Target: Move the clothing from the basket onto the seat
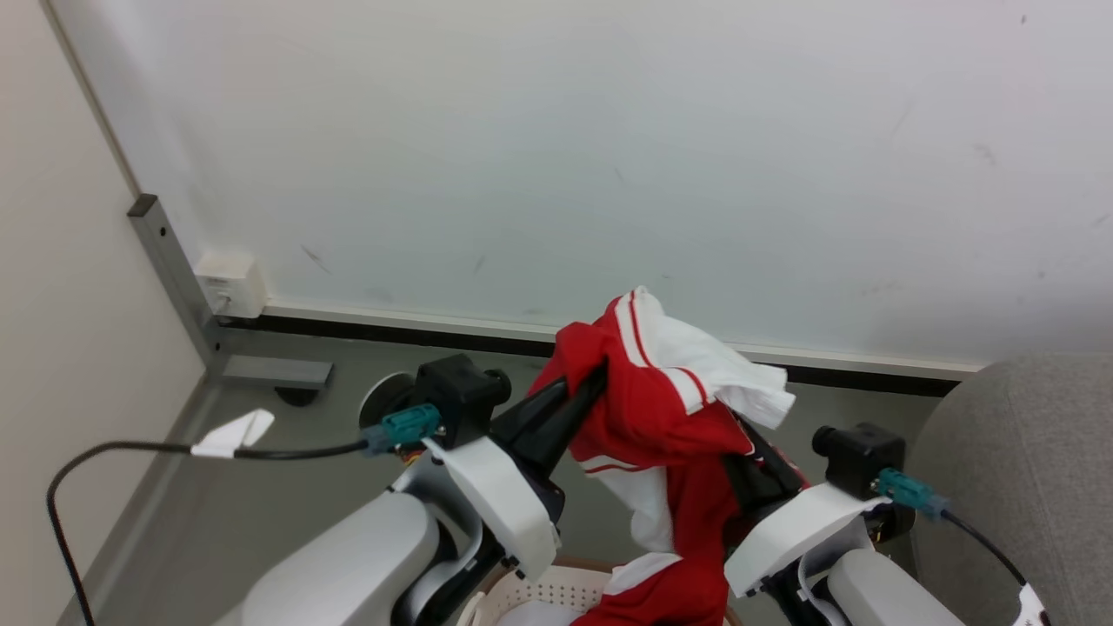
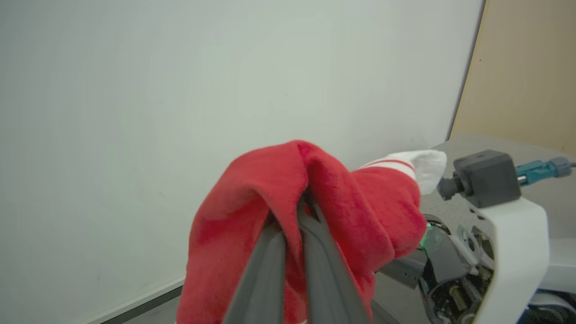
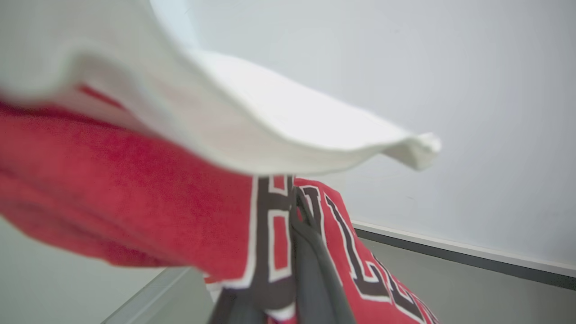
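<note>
The clothing (image 1: 648,404), red with white panels and stripes, hangs bunched in the air between my two grippers above the basket (image 1: 548,596), its lower end trailing down to the rim. My left gripper (image 1: 594,380) is shut on a red fold (image 2: 297,180); in the left wrist view the fingers (image 2: 270,265) meet with cloth pinched between them. My right gripper (image 1: 758,474) is shut on the lettered jersey (image 3: 270,225), its tips buried in fabric. A white panel (image 3: 279,130) droops over the right wrist view. The grey seat (image 1: 1017,469) stands at the right.
A pale wall with a dark baseboard (image 1: 435,335) is close ahead. A metal post (image 1: 169,261) and a wall socket (image 1: 230,283) stand at the left corner. A black cable (image 1: 130,449) loops off my left wrist. Grey floor lies to the left of the basket.
</note>
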Controlling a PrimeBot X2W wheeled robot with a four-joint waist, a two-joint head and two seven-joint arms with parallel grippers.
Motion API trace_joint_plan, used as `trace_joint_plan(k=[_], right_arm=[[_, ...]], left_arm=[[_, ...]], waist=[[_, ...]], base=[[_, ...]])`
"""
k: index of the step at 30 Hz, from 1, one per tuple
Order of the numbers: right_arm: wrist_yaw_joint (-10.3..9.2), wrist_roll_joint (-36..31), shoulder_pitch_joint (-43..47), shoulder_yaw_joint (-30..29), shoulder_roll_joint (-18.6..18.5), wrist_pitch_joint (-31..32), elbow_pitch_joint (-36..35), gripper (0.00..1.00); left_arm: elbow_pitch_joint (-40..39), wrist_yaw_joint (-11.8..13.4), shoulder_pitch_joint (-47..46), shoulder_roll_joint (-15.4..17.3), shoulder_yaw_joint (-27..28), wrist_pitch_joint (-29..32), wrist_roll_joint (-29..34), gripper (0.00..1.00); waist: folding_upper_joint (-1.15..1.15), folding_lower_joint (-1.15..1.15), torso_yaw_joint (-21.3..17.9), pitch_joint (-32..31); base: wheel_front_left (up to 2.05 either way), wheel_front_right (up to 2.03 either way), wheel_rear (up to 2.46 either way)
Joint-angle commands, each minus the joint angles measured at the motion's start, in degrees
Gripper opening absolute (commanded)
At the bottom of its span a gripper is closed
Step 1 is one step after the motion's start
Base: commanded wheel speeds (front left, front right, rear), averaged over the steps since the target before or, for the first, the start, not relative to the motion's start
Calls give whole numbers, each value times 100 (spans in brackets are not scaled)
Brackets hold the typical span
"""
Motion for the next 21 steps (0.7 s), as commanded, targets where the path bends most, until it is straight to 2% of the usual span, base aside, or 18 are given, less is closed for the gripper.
trace_joint_plan(k=[1,4,5,6,14,21], right_arm=[[-12,34,87,-122,-9,3,-90,0],[-12,145,197,-529,-8,3,-374,0],[-12,150,224,-656,-13,3,-468,0],[-12,126,246,-766,-37,2,-537,0],[-11,-112,386,-1585,-268,4,-1211,0],[-11,-366,531,-1830,-449,3,-1540,0]], left_arm=[[15,16,117,34,0,-24,-31,0],[-3,53,319,17,-59,-53,-101,0],[-16,42,373,4,-93,-61,-122,41],[-31,33,424,-16,-119,-81,-139,100],[-236,-79,603,-24,-317,-276,22,100],[-376,22,564,73,-206,-490,268,100]], waist=[[0,0,-83,22],[0,0,-268,68],[0,0,-348,91],[0,0,-431,110],[0,0,-1332,324],[0,0,-2347,540]], base=[[0,0,0],[0,0,0],[0,0,0],[0,0,0],[0,0,0],[0,0,0]])
